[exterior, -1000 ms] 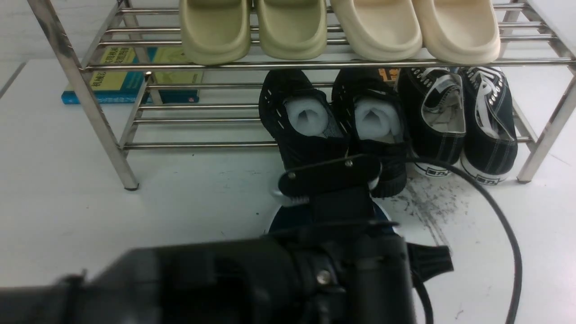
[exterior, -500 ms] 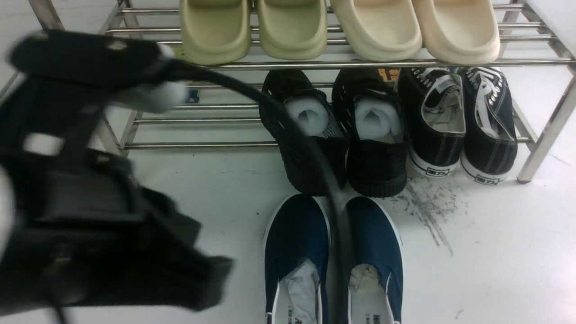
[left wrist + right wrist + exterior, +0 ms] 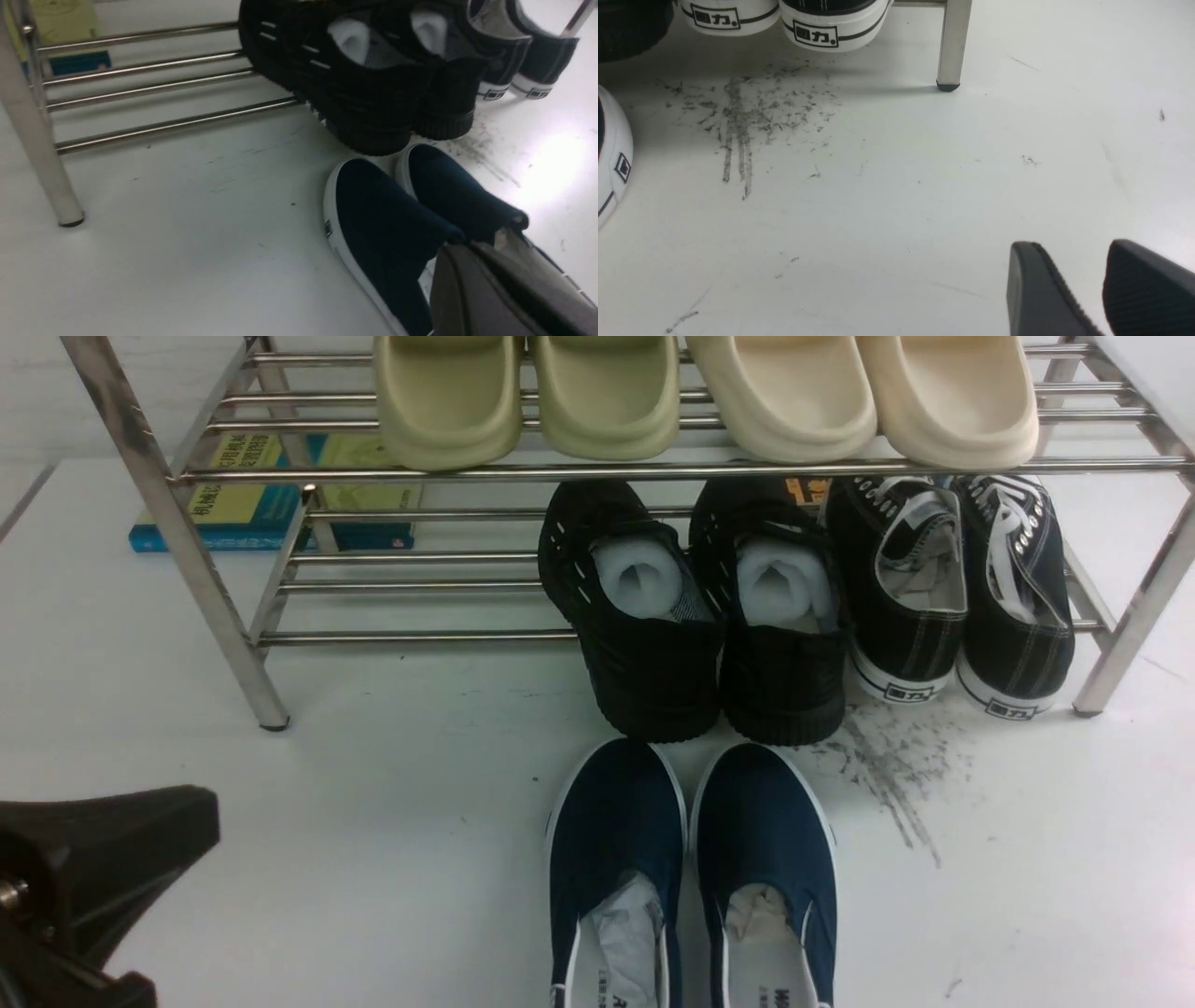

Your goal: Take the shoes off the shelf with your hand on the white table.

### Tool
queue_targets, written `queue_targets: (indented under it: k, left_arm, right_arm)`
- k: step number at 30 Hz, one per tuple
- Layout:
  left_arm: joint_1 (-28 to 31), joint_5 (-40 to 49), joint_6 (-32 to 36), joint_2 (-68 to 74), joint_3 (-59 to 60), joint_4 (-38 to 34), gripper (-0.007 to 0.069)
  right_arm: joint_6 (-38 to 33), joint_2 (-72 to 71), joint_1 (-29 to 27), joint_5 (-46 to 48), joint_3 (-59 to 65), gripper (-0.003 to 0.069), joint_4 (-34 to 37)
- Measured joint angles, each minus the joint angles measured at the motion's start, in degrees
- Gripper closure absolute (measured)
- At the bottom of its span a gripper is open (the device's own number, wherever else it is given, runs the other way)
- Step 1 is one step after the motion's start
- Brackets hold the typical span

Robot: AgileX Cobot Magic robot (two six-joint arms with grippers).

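The navy-blue shoes (image 3: 691, 859) stand side by side on the white table (image 3: 373, 803), toes toward the shelf (image 3: 224, 616), just in front of it. Paper stuffing shows in their openings. They also show in the left wrist view (image 3: 397, 224), and one white toe shows in the right wrist view (image 3: 612, 158). My left arm (image 3: 93, 877) sits at the lower left, away from the shoes. My left gripper (image 3: 472, 252) looks shut and empty, raised over bare table. My right gripper (image 3: 1069, 247) is open and empty over bare table.
An all-black mesh pair (image 3: 709, 616) and black laced sneakers (image 3: 962, 588) sit on the lower tier. Green slippers (image 3: 523, 392) and cream slippers (image 3: 859, 392) sit on the upper tier. A book (image 3: 243, 495) lies behind. Dark scuff streaks (image 3: 887, 765) mark the table.
My left arm was over the navy shoes, swung up and to the left, and now rests at the lower left. The shoes stay on the table, partly in view.
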Motion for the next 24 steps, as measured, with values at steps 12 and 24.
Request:
queue_targets:
  k: [12, 24]
  left_arm:
    - [0.00, 3.90, -4.06, 0.00, 0.96, 1.29, 0.0606]
    - [0.00, 0.10, -13.18, 0.13, 1.33, 0.20, 0.0599]
  right_arm:
    - [0.00, 0.00, 0.00, 0.00, 0.00, 0.0419, 0.00]
    - [0.00, 0.00, 0.00, 0.00, 0.00, 0.0419, 0.00]
